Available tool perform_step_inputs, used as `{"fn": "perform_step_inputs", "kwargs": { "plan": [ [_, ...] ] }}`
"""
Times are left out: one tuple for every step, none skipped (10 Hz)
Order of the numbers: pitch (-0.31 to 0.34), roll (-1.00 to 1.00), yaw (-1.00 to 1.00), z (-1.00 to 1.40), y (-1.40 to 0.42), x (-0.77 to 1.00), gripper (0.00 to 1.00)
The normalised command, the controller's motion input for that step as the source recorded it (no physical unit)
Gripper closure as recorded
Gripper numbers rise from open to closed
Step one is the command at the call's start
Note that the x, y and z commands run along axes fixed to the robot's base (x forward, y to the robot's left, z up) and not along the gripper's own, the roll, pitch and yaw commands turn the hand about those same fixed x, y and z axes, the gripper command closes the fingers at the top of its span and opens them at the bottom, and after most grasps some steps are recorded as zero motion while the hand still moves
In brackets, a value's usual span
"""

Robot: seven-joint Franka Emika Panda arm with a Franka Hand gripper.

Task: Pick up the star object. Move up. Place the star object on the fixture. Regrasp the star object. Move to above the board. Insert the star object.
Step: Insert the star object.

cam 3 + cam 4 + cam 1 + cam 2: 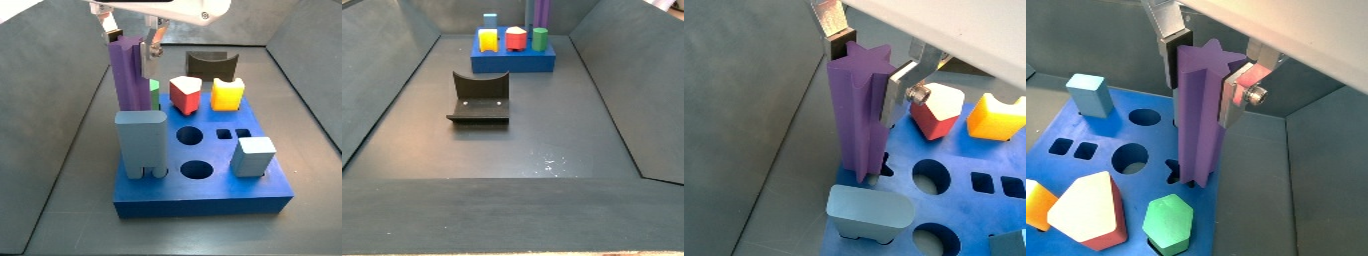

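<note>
The hand (pixel 869 62) is up over the far left part of the blue board (pixel 214 195). Its two silver fingers (pixel 1237 92) pinch the top of the purple star piece (pixel 855 110) from both sides. The star piece stands straight up. Its bottom end is above the board, just to the side of a star-shaped hole, close to the board's edge.

There is not much room around it. In a side view a tall grey-blue peg (pixel 140 140) stands just in front of it, and a green peg (pixel 1168 223) is just beside it. A red and white peg (pixel 186 95) and a yellow peg (pixel 227 94) stand near the board's far edge. A grey-blue block (pixel 254 155) sits on the near right corner. Round holes (pixel 190 134) and small square holes (pixel 233 132) are open in the middle.

The board sits on a dark grey floor (pixel 516 150) with sloping grey walls (pixel 382 80) on each side. In a side view the dark fixture (pixel 480 98) stands alone on the open floor, well apart from the board. Lots of bare floor lies around it.
</note>
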Motion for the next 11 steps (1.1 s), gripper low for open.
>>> {"fn": "perform_step_inputs", "kwargs": {
  "plan": [
    [0.0,0.04,-0.09,-0.29,-0.06,0.15,1.0],
    [0.013,0.06,-0.08,-0.31,-0.04,0.17,1.0],
    [0.037,0.08,-0.09,-0.27,-0.02,0.19,1.0],
    [0.027,0.15,-0.04,-0.33,-0.03,0.16,1.0],
    [0.029,0.13,-0.03,-0.36,-0.04,0.21,1.0],
    [0.044,0.13,-0.05,-0.39,-0.05,0.23,1.0],
    [0.043,0.18,0.0,-0.39,0.0,0.13,1.0],
    [0.011,0.21,0.04,-0.41,0.0,0.03,1.0],
    [0.004,0.26,0.1,-0.42,0.0,0.0,1.0],
    [0.0,0.25,0.14,-0.41,0.0,-0.02,1.0],
    [0.0,0.23,0.12,-0.4,0.0,-0.06,1.0]
  ]
}}
